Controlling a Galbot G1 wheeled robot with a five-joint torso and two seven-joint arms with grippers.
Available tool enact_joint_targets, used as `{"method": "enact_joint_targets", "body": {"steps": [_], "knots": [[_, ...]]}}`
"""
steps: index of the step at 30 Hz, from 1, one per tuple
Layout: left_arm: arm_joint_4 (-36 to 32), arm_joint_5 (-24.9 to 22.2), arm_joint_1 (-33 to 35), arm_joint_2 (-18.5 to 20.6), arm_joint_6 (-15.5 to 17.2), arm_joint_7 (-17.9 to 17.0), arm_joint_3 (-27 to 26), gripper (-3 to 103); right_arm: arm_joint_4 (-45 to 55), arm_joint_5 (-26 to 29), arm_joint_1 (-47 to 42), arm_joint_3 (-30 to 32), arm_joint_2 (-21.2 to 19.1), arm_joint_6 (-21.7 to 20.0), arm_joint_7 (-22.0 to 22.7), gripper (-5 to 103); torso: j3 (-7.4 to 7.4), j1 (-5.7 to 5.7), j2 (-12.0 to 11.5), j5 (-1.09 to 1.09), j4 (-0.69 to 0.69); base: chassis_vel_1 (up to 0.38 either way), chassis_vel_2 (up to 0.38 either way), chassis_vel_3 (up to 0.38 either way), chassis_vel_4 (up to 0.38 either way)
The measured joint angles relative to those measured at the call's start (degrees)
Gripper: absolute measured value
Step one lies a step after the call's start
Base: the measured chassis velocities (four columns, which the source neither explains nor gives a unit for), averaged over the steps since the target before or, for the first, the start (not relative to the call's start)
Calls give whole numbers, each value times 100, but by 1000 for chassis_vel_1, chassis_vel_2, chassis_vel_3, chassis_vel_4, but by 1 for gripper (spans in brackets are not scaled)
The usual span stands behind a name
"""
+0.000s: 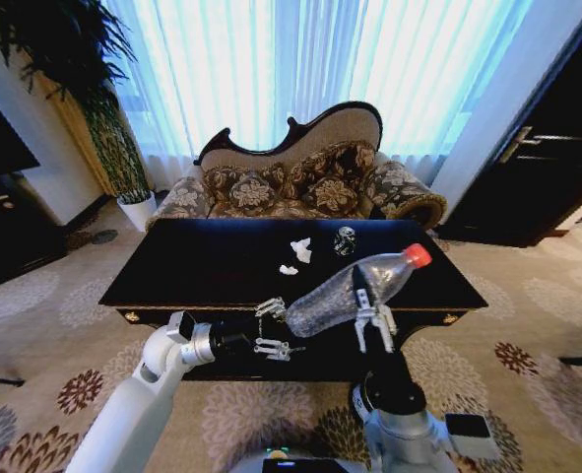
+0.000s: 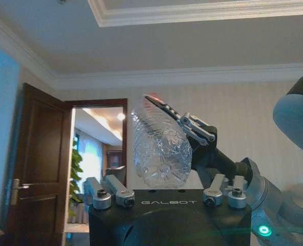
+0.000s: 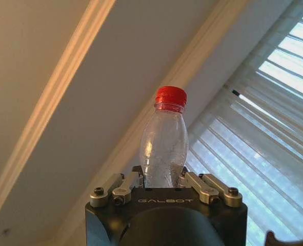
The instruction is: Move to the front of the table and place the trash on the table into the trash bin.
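Observation:
The dark glossy table (image 1: 202, 266) stands right in front of me. On its top lie the trash pieces: two small white paper wads (image 1: 301, 249) (image 1: 289, 269) and a dark silvery round item (image 1: 345, 240). My right gripper (image 1: 362, 296) is shut on a clear plastic bottle (image 1: 350, 291) with a red cap, held tilted above the table's front edge; the bottle (image 3: 164, 148) also stands between the fingers of that gripper (image 3: 163, 182). My left gripper (image 1: 276, 328) is open just beside the bottle's base (image 2: 161, 154), apart from it. The trash bin is out of view.
A patterned sofa (image 1: 300, 177) stands behind the table, before bright curtains. A white plant pot (image 1: 138, 209) sits at the back left, a dark cabinet (image 1: 5, 217) on the left and a dark door (image 1: 547, 168) on the right. Patterned carpet surrounds the table.

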Motion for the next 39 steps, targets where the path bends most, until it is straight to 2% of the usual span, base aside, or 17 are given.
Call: {"method": "enact_joint_targets", "body": {"steps": [2,5,10,15,18,24,32,37,38,39], "knots": [[2,-23,200,-89,-78,106,-274,93,-94,345,12,226,-130,90,-258,24,0,0,0,0,0,0,0,0,0],[29,-102,389,-145,-171,207,-569,99,-249,587,16,408,-262,179,-488,24,0,0,0,0,0,0,0,0,0],[75,-352,705,-210,-322,356,-1181,100,-651,917,38,668,-517,227,-952,24,0,0,0,0,1,0,0,0,0],[90,-612,866,-318,-404,374,-1719,100,-1174,1009,127,782,-761,312,-1227,24,0,0,0,0,1,0,0,0,0],[81,-670,881,-348,-420,365,-1801,100,-1351,1008,152,793,-808,348,-1323,24,0,0,0,0,1,0,0,0,0],[81,-727,856,-435,-450,312,-1912,100,-2351,952,264,775,-926,582,-1735,24,0,0,0,0,0,0,0,0,0],[111,-797,817,-476,-464,254,-1989,100,-3738,443,555,739,-1063,1011,-1569,24,0,0,0,0,0,0,0,0,0],[131,-811,819,-522,-488,250,-2026,100,-4763,-531,991,633,-1038,1263,-916,24,0,0,-1,1,0,0,0,0,0],[131,-811,819,-522,-488,250,-2026,100,-4763,-531,991,633,-1038,1263,-916,24,0,0,-1,1,0,0,0,0,0],[132,-812,821,-536,-490,249,-2027,100,-4991,-816,1118,598,-1019,1283,-643,24,0,0,-1,1,0,0,0,0,0]]}}
